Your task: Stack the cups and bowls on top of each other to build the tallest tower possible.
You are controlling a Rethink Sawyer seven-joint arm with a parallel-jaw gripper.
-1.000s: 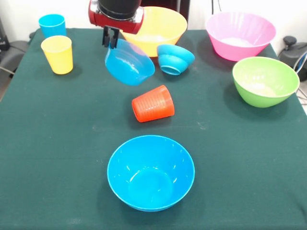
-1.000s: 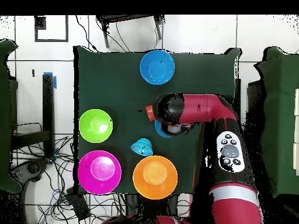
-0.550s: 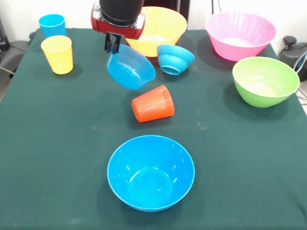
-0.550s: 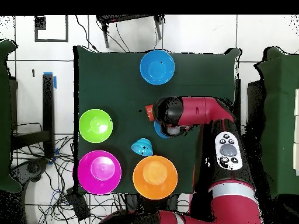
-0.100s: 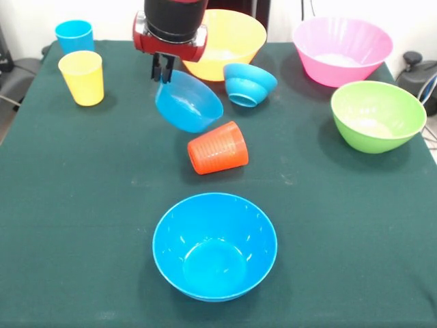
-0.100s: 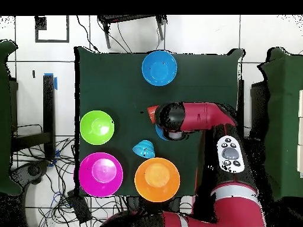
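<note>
My gripper point(image 5: 162, 70) is shut on the rim of a small blue bowl point(image 5: 189, 102), which hangs tilted above the green table. Just below it in the front view an orange-red ribbed cup point(image 5: 218, 148) lies on its side. A medium blue bowl point(image 5: 214, 246) stands upright near the front edge. A small ridged blue bowl point(image 5: 248, 83) rests tipped beside the large yellow-orange bowl point(image 5: 229, 37). At the far left stand a yellow cup point(image 5: 82, 77) and a sky blue cup point(image 5: 74, 35). All pieces lie apart, and no tower is in view.
A large pink bowl point(image 5: 341, 49) and a green bowl point(image 5: 377, 115) sit at the right side. In the overhead view the red arm point(image 6: 204, 115) covers the held bowl and most of the orange-red cup point(image 6: 151, 110).
The gripper has carried the small blue bowl slightly to the right in the front view, closer to the orange-red cup. The bowl now hangs less steeply tilted.
</note>
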